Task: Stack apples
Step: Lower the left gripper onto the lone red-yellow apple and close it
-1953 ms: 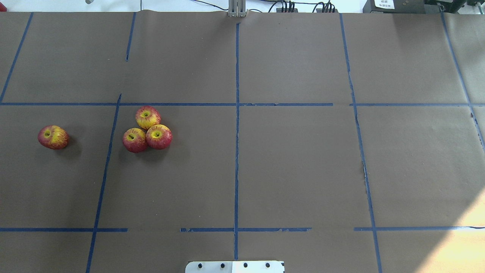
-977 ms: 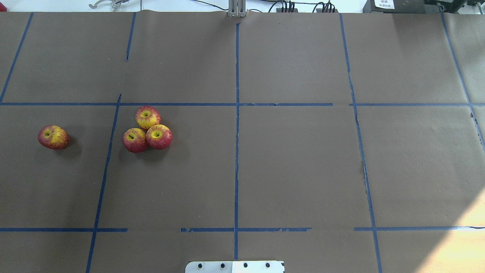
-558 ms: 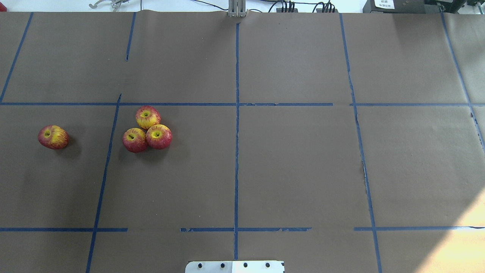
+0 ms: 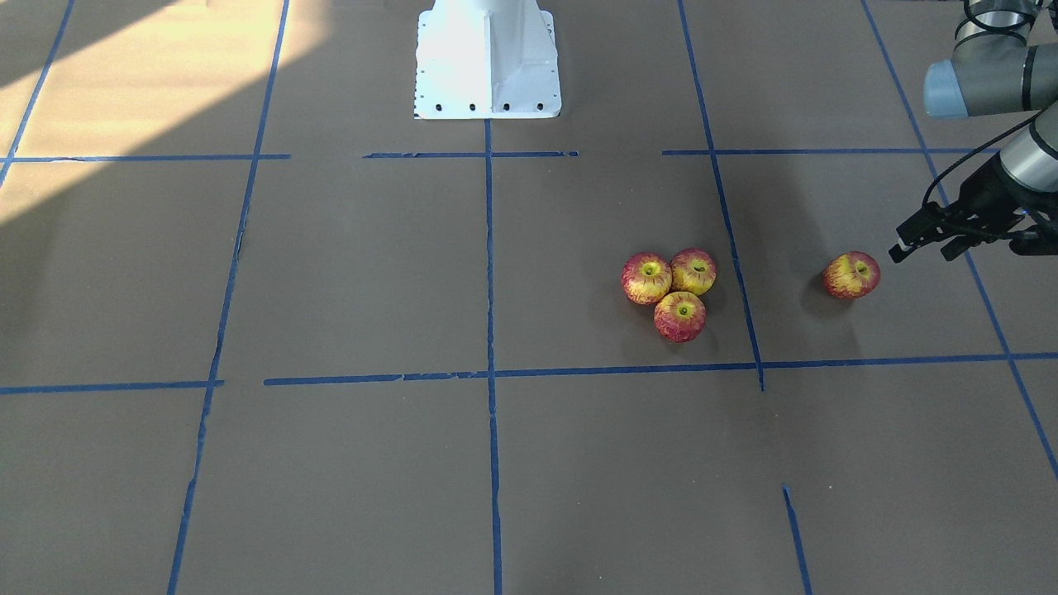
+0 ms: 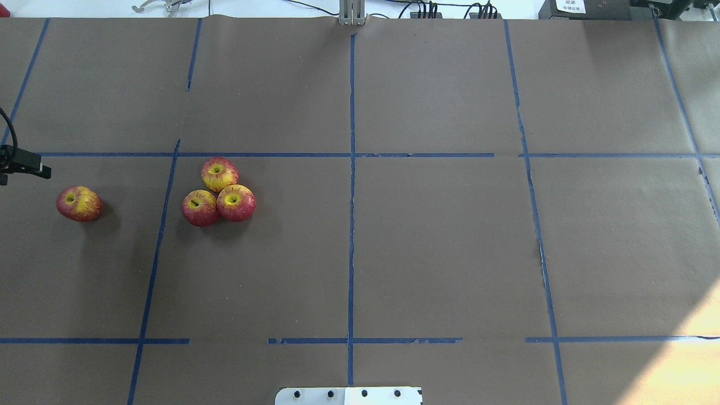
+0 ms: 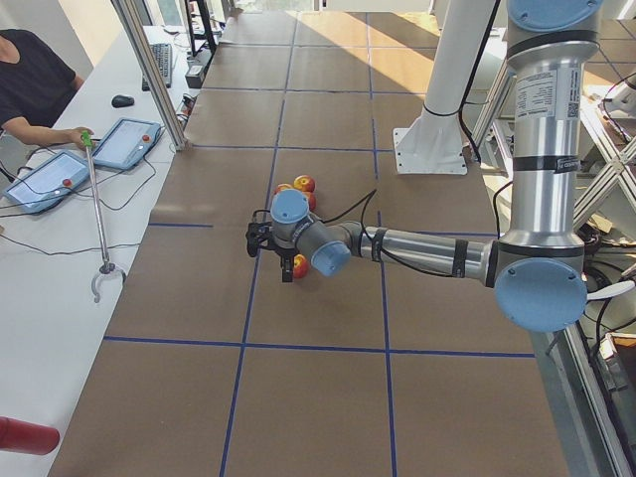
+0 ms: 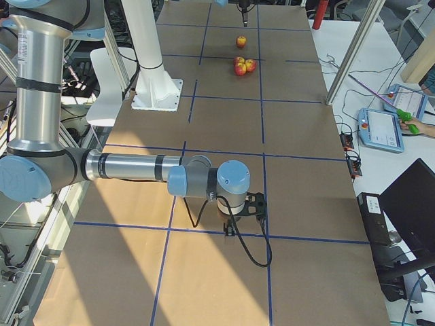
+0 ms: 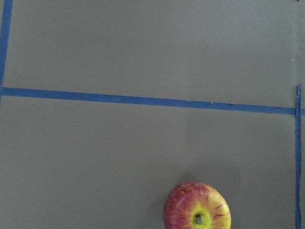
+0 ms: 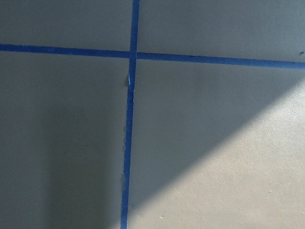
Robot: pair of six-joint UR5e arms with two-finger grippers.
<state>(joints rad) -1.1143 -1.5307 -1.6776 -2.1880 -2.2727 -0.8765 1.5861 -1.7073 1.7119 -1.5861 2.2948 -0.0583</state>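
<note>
Apples (image 5: 235, 202): three touch in a cluster on the brown table (image 5: 439, 253), none stacked.
Fourth apple (image 5: 79, 203): alone, well apart from the cluster, on my left side.
Left gripper (image 4: 924, 246): near the fourth apple, not touching it; my jaws are apart and empty.
Right gripper (image 7: 246, 212): far from the fruit, above a tape cross (image 9: 129, 55); I cannot tell how my jaws stand.

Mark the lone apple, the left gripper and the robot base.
Lone apple (image 5: 79, 203): overhead view, middle of its top.
Left gripper (image 4: 919, 246): front-facing view, midway between its fingertips.
Robot base (image 4: 488, 49): front-facing view, face of the white pedestal.
</note>
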